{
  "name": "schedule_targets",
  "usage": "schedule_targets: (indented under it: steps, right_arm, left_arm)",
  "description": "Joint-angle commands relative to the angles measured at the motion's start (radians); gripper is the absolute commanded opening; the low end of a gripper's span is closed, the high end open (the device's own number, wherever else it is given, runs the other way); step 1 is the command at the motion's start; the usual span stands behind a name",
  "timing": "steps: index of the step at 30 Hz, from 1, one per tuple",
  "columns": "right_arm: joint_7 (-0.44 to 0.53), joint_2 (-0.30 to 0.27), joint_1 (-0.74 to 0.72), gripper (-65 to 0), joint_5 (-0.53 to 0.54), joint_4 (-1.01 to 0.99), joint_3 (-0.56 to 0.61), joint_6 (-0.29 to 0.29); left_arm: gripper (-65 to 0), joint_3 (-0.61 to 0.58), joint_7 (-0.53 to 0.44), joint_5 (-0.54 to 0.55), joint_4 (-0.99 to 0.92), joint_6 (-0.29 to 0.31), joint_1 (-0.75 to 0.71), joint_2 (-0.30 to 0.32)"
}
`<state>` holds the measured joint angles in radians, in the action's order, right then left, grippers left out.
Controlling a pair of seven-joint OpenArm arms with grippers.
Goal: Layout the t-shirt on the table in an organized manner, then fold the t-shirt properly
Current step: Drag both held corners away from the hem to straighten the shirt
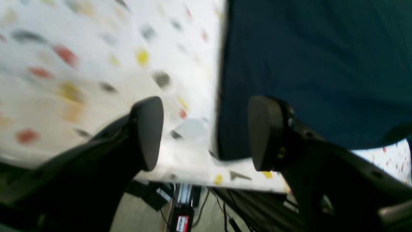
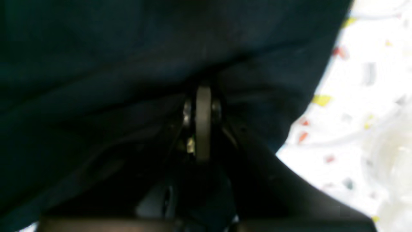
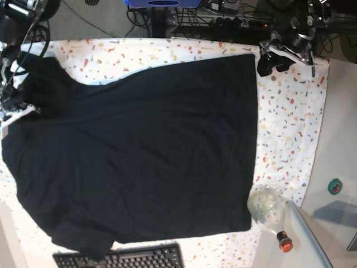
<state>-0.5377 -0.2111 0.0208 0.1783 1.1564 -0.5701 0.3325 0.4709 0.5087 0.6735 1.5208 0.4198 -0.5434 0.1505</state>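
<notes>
While its two dark pads stood well apart with nothing between them, the left tool (image 1: 206,133) hung released over the tabletop's (image 1: 96,64) far edge, just beside a corner of the t-shirt (image 1: 322,64). Motion blur smeared the coloured flecks in that wrist view, and the arm's lower parts ran out of the picture. In the base view this tool (image 3: 266,64) sat at the upper right, touching or nearly touching the cloth's corner; which one could not be told.

The right tool (image 2: 202,106) was clenched on the t-shirt (image 2: 128,48), its pads pressed together with dark fabric bunched around them. That wrist view was mostly black cloth, so little of the fingers could be made out. From the base view the right tool (image 3: 14,103) was largely hidden at the left edge, near a sleeve.

The t-shirt (image 3: 139,151) lay spread flat across most of the tabletop (image 3: 290,123). A keyboard (image 3: 120,258) was cut off at the bottom edge, and a clear bottle (image 3: 270,215) with a red cap lay near the cloth's lower right corner.
</notes>
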Motion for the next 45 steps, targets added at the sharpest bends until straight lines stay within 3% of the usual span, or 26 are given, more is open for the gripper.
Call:
schedule_targets:
  steps: [1,6,10,13,27,31,33,37,40,42,45]
  right_arm:
    - [0.021,0.002,0.006,-65.0,0.011,0.076,-0.006,0.006]
    - [0.021,0.071,0.136,-65.0,0.013,0.334,-0.006,0.006]
    - [0.021,0.095,0.19,-65.0,0.013,0.42,-0.006,0.006]
    - [0.021,0.095,0.196,-65.0,0.013,0.42,-0.006,0.006]
    - [0.021,0.095,0.221,-65.0,0.013,0.425,-0.008,0.006]
    - [0.023,0.095,0.227,-65.0,0.013,0.428,-0.009,0.006]
    - [0.023,0.105,0.232,-65.0,0.014,0.428,-0.055,0.006]
    - [0.021,0.183,0.184,-65.0,0.016,0.423,-0.253,0.009]
    - [-0.028,0.18,0.158,-65.0,0.016,0.369,-0.31,0.081]
    - [-0.084,0.152,0.127,-63.0,0.016,0.307,-0.348,0.167]
    - [-0.143,0.132,0.066,-45.0,0.014,0.193,-0.436,0.287]
  left_arm:
    - [-25.3,0.009,-0.028,0.01,0.016,0.008,-0.002,0.014]
    - [-24.7,-0.005,-0.029,0.018,0.028,0.011,-0.013,0.007]
    - [-24.4,0.001,-0.029,0.015,0.027,0.087,-0.008,-0.022]
    - [-24.4,-0.005,-0.029,0.01,0.025,0.104,-0.005,-0.029]
    - [-24.4,-0.024,0.003,0.01,-0.145,0.092,0.067,-0.055]
    - [-24.5,-0.07,0.011,0.01,-0.145,0.018,0.081,-0.056]
    - [-24.7,-0.097,0.012,0.01,-0.145,0.012,0.085,-0.056]
    - [-25.3,-0.114,0.014,0.013,-0.145,0.012,0.088,-0.056]
    - [-26.5,-0.114,0.014,0.013,-0.145,0.012,0.087,-0.055]
    - [-34.7,-0.114,0.014,0.013,-0.145,0.012,0.087,-0.05]
    - [-54.3,-0.114,0.014,0.013,-0.145,0.012,0.09,-0.048]
